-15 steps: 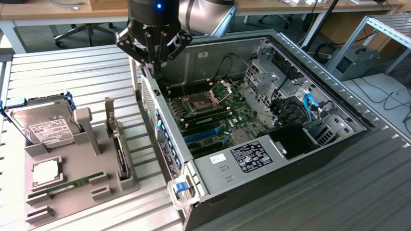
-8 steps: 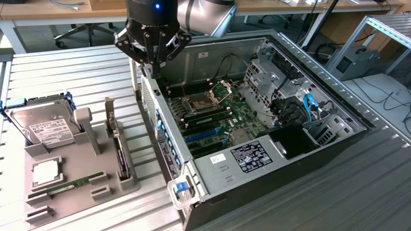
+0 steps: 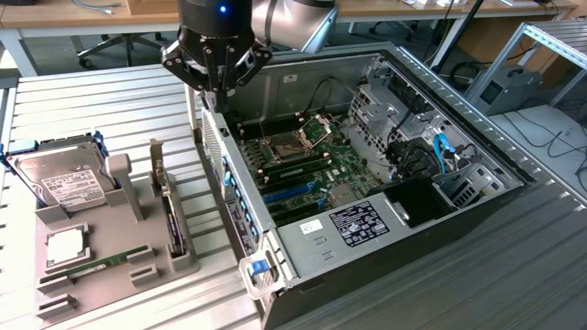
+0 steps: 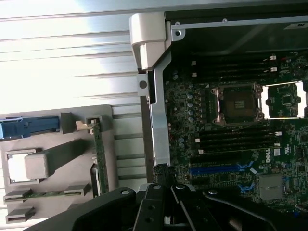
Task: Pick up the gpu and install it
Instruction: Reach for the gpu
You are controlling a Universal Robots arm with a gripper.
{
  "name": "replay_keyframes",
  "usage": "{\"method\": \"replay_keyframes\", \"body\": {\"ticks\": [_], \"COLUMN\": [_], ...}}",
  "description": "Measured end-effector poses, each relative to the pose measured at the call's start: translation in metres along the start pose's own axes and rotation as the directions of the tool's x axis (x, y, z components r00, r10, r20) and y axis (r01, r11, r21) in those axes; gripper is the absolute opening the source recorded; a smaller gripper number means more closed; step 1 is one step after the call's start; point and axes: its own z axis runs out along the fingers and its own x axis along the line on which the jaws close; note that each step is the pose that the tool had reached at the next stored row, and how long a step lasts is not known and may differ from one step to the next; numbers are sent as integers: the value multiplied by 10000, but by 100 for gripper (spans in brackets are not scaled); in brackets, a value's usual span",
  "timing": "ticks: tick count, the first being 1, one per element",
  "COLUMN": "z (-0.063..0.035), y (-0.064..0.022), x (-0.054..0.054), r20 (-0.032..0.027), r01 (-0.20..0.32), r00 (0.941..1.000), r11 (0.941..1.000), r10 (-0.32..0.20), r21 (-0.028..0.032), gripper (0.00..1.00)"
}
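gpu [image 3: 172,218] thin, dark, standing on its edge

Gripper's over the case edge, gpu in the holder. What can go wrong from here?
1. The gripper is shut and empty above the case's rear wall. A straight descent would likely strike metal.
2. The gpu stands on edge in the gray holder, near the hard drive. Shut fingers cannot straddle it and may knock it.
3. The blue slot lies close to that wall, so the bracket could snag.
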Motion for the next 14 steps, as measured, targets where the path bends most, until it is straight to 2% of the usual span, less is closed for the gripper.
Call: {"method": "replay_keyframes", "body": {"ticks": [14], "z": [1], "y": [-4], "x": [48], "r20": [0], "r01": [0], "r00": [10000], "r11": [10000], "r10": [0], "r21": [0], "gripper": [11]}}
